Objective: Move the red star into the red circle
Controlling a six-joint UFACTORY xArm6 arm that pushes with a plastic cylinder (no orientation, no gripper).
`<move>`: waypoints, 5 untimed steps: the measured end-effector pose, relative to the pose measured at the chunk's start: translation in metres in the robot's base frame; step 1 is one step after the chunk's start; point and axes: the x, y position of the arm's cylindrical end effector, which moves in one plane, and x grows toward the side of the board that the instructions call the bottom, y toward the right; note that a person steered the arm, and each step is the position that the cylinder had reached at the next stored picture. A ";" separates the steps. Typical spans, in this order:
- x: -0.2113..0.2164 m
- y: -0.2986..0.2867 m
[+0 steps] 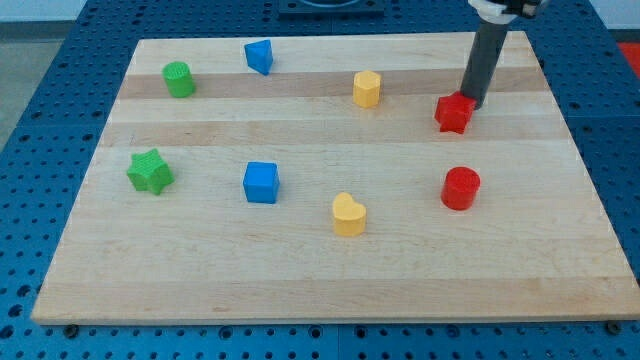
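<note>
Nearest the camera, the wooden board's (330, 285) front edge runs along the view's bottom; the board is pale, made of joined planks with visible grain, and rests on a blue perforated table (30, 90) whose grid of holes shows on all sides. Rod and tip: the dark rod (485, 60) descends from the view's top right, and my tip (471, 103) sits at the upper right edge of the red star (453, 113), touching or all but touching it. No jaws exist on this arm, so nothing is clamped; the rod merely stands against the block. Task objects: the red star lies just below and left of my tip; the red circle (461, 188), a short cylinder, stands below my tip toward the view's bottom, apart from the star. Other blocks, all left of my tip: yellow hexagon (367, 88) near, at similar height; yellow heart (348, 214) lower left; blue cube (261, 182) farther left; blue triangular block (259, 56) toward the top; green cylinder (179, 79) and green star (150, 171) farthest, well apart.
</note>
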 end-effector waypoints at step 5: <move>0.000 -0.032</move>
